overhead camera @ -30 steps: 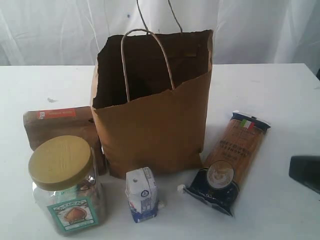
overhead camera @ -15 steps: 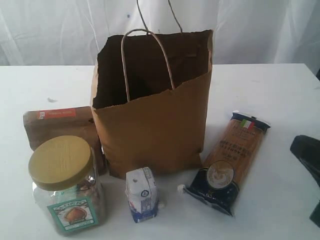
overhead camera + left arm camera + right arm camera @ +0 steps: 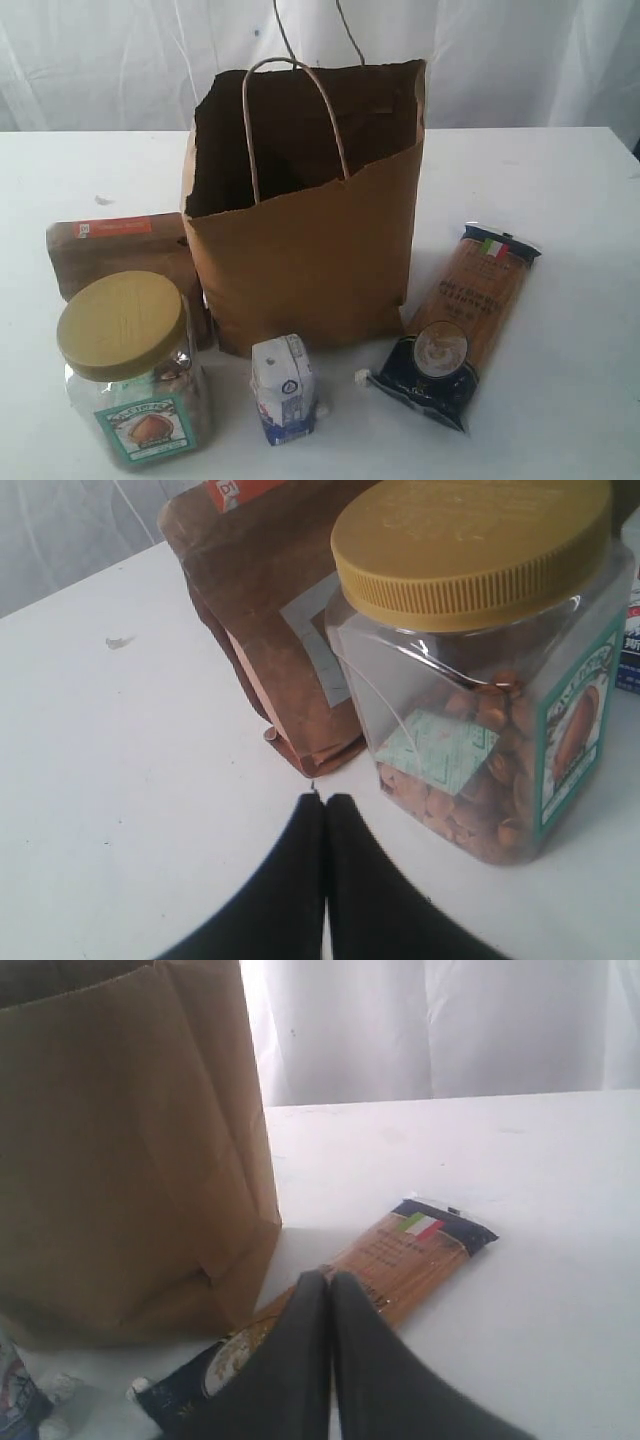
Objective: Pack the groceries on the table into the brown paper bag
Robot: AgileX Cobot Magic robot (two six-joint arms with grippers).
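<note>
The brown paper bag (image 3: 310,220) stands open and upright in the middle of the white table (image 3: 560,190), its inside dark. In front of it stand a tan-lidded nut jar (image 3: 130,370) and a small white-blue carton (image 3: 284,388). A spaghetti pack (image 3: 462,325) lies flat to its right, and a brown kraft pouch (image 3: 115,255) lies behind the jar. Neither gripper shows in the exterior view. My left gripper (image 3: 326,802) is shut and empty, just short of the pouch (image 3: 270,610) and jar (image 3: 480,670). My right gripper (image 3: 326,1280) is shut and empty above the spaghetti pack (image 3: 420,1245), beside the bag (image 3: 120,1150).
White curtains (image 3: 110,60) hang behind the table's far edge. Bare table surface shows to the right of the spaghetti pack and to the left of the pouch.
The dark right arm that showed at the exterior view's right edge has withdrawn out of that view. The groceries and bag have not moved.
</note>
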